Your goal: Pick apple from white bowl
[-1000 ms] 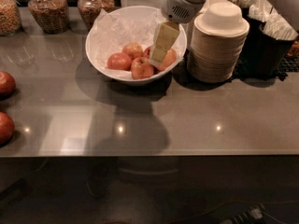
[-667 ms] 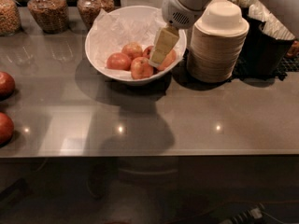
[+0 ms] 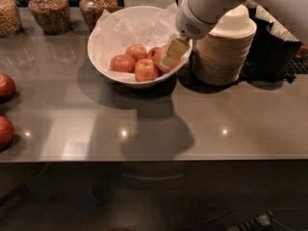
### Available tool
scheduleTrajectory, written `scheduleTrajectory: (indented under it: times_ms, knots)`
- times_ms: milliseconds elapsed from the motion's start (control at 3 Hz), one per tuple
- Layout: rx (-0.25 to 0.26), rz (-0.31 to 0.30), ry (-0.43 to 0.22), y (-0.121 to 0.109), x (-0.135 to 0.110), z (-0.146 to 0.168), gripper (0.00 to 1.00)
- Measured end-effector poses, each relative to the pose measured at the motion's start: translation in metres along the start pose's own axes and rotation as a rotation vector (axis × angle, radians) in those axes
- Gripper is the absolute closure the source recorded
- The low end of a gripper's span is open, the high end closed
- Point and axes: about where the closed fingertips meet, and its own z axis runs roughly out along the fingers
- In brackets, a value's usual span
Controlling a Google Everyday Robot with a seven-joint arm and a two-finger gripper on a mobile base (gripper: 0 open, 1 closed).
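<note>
The white bowl (image 3: 105, 64) stands at the back middle of the grey counter, lined with crinkled white paper. Several apples lie in it. The largest, pale orange-red apple (image 3: 158, 57) lies at the right side of the bowl, partly hidden. My gripper (image 3: 172, 53) reaches down from the upper right into the bowl's right side and is right against that apple. Three smaller, redder apples (image 3: 137, 61) lie to its left.
A stack of cream disposable bowls (image 3: 224, 52) stands just right of the white bowl, under my arm. A black holder (image 3: 274, 52) is further right. Glass jars (image 3: 48, 11) line the back left. Two dark red apples (image 3: 6, 85) lie at the left edge.
My gripper has dipped slightly lower into the bowl's right side, against the large apple. The bowl and the apples have not moved.
</note>
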Motion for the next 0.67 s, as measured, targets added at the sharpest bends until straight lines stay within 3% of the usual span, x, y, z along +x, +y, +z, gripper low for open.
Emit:
scheduleTrajectory:
  times_ms: [667]
  knots:
    - [-0.010, 0.051, -0.005, -0.0020, 0.0151, 0.0166, 0.26]
